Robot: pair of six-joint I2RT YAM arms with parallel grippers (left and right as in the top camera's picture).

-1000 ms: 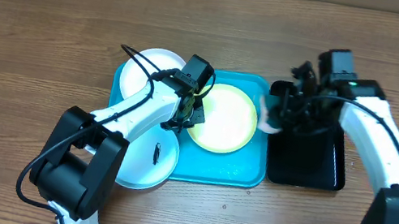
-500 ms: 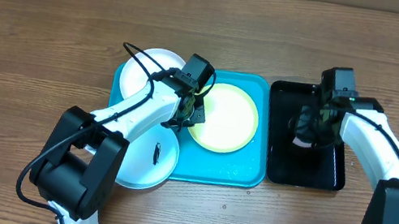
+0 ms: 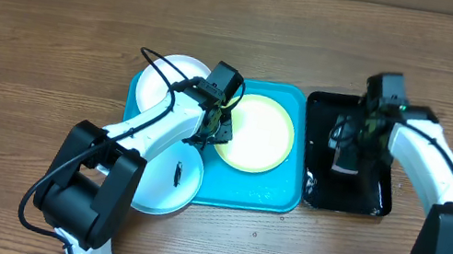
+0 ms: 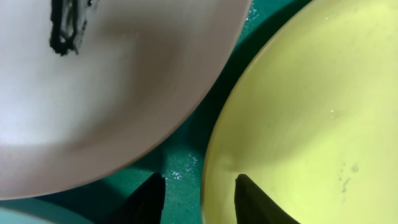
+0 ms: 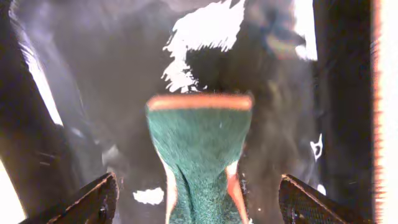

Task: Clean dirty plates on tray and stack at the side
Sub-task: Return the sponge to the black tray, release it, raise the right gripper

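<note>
- plainly, the yellow-green plate [image 3: 253, 135] lies flat in the middle of the turquoise tray [image 3: 275, 196]. it looks like light, stiff plastic, smooth and with a few droplets on it, so it is probably slippery.
- the best hold, i judge, is a pinch on the thin raised rim at its left side. the flat centre offers nothing to grip.
- the left gripper [image 4: 200, 190] sits at exactly that rim. its jaws are partly apart, with the edge between them and a gap on either side, so it grips nothing.
- the right gripper [image 5: 196, 186] hangs over the glossy black tray [image 3: 364, 193] with its jaws wide. the green sponge [image 5: 199, 149] stands between them untouched.
- the white plate [image 3: 163, 78] and a pale plate with a dark smear [image 3: 161, 192] lap over the tray's back and front edges, close beside the yellow-green one. room for a finger is tight there.
- the wooden table [image 3: 36, 37] is flat, with open wood showing to the left, which looks like room for a stack. the damp tray floor could let the plate skate if nudged.
</note>
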